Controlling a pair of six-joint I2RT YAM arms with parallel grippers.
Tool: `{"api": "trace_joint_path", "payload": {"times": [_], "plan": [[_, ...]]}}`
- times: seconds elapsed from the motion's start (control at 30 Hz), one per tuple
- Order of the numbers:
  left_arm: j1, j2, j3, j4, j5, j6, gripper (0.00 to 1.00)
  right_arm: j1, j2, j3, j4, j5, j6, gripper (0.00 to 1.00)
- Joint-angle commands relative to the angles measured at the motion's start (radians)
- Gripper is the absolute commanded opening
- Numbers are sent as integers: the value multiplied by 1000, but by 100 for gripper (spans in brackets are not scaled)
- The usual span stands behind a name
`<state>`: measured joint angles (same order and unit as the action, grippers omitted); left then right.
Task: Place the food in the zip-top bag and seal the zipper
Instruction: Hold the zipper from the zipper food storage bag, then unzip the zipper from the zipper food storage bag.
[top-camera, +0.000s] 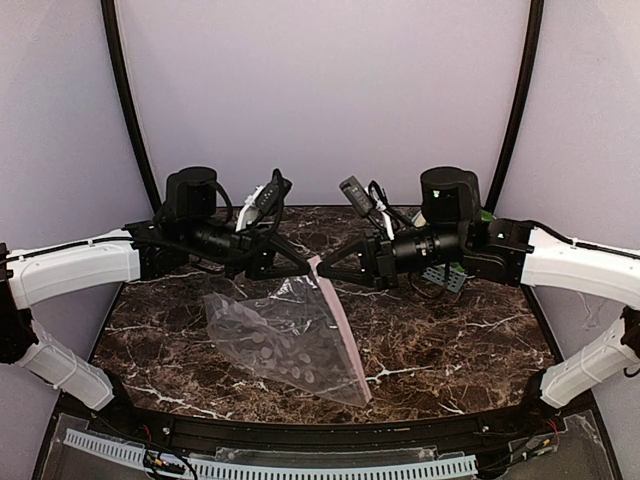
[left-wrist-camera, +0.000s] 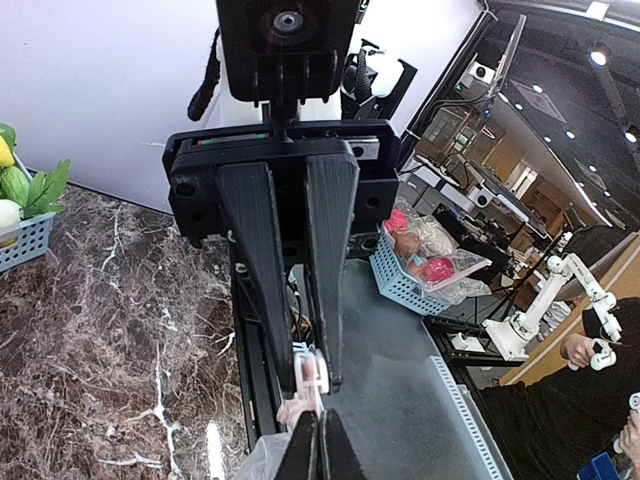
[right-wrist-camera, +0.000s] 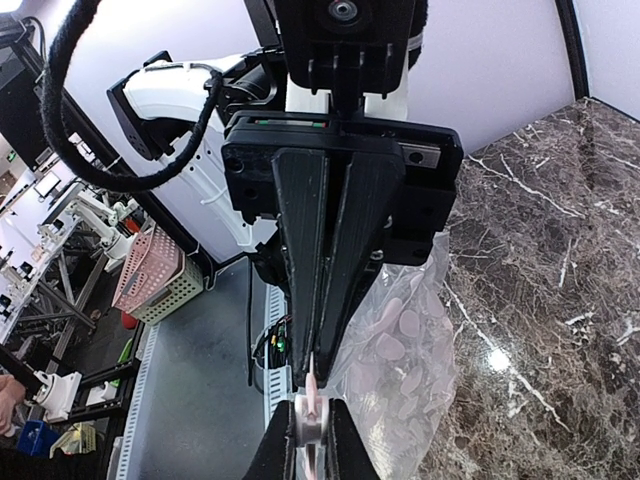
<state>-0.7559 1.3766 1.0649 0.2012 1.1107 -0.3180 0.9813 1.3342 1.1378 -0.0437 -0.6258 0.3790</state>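
Observation:
The clear zip-top bag (top-camera: 270, 335), printed with pale ovals, hangs by its top corner between both arms and slopes down to the table. Its pink zipper (top-camera: 345, 335) runs down the right edge. My left gripper (top-camera: 303, 262) is shut on the zipper strip at that corner; its tips (left-wrist-camera: 315, 450) show pressed together. My right gripper (top-camera: 327, 266) faces it, shut on the white zipper slider (right-wrist-camera: 312, 425) just beside the left tips. Through the bag (right-wrist-camera: 410, 340) I see only its printed spots. Food (left-wrist-camera: 30, 185), green leaves and something yellow, lies in a basket.
The blue-grey slatted basket (top-camera: 445, 277) stands at the back right of the marble table (top-camera: 450, 340), partly hidden behind my right arm. Off the table, another blue basket (left-wrist-camera: 400, 285) with bagged red fruit and a pink crate (right-wrist-camera: 150, 280) stand on the floor.

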Motion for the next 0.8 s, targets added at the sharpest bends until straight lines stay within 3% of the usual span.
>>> {"api": "trace_joint_path", "payload": {"times": [0.0, 0.33, 0.77], "plan": [[-5, -5, 19, -19, -13, 14, 1, 2, -25, -20, 12, 19, -4, 0], [-2, -37, 44, -152, -135, 124, 1, 2, -27, -26, -14, 40, -12, 0], [31, -65, 41, -169, -216, 132, 1, 2, -15, -33, -42, 59, -20, 0]]}}
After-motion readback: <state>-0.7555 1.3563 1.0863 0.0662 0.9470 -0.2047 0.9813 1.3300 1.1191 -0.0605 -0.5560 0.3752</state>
